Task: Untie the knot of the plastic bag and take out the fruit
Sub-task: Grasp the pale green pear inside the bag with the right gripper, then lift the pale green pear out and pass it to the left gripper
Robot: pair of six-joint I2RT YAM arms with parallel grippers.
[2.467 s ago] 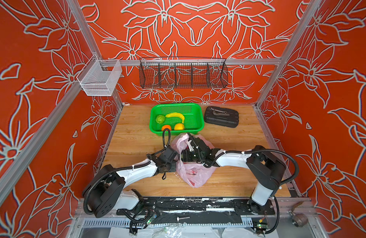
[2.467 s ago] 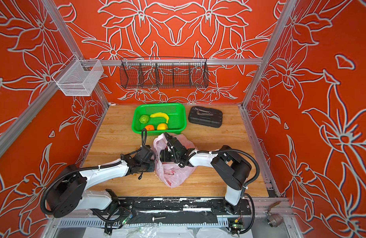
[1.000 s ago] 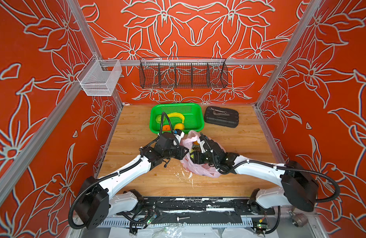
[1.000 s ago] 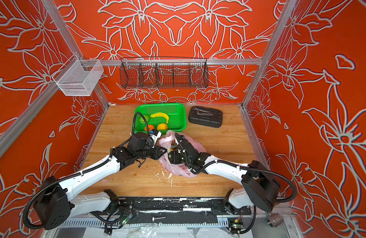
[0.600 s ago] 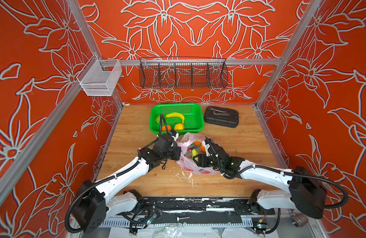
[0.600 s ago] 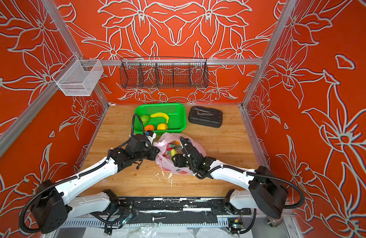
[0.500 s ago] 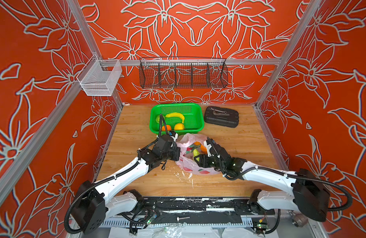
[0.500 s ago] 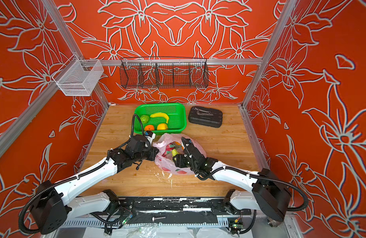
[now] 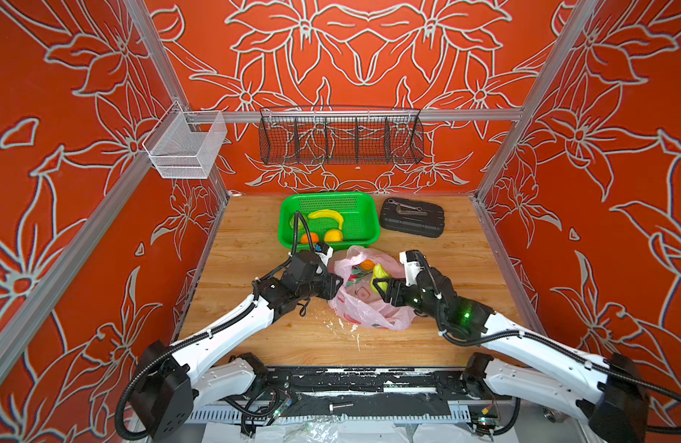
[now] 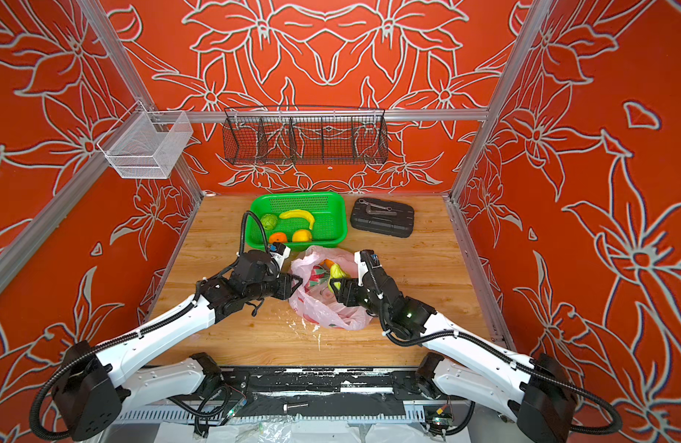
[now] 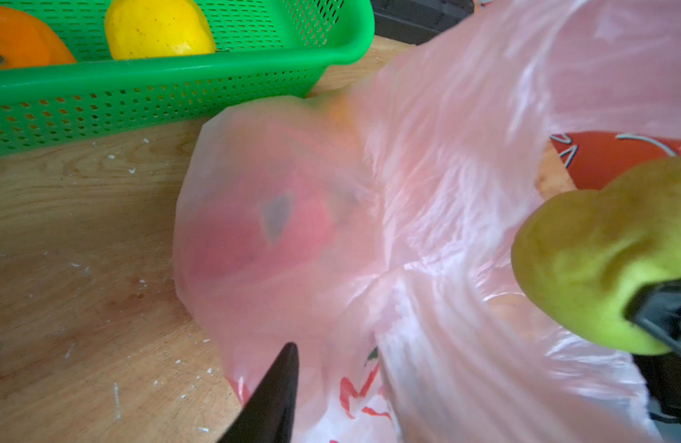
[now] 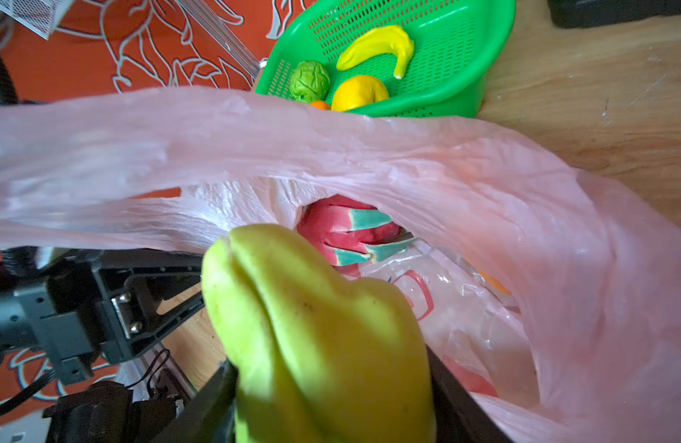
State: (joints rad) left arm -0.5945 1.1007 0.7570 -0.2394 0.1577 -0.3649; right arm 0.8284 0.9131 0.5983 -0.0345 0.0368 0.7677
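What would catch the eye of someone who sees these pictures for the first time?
First, the red walls with big white flower outlines, all around the wooden table. Then the pink plastic bag, lying open in the middle of the table, where the right gripper holds a yellow-green fruit at its mouth. Behind the bag stands a bright green basket with a banana and an orange in it.

White arm links (image 9: pixel 231 330), black joints (image 9: pixel 158 395), ribbed black cables (image 9: pixel 118 410)
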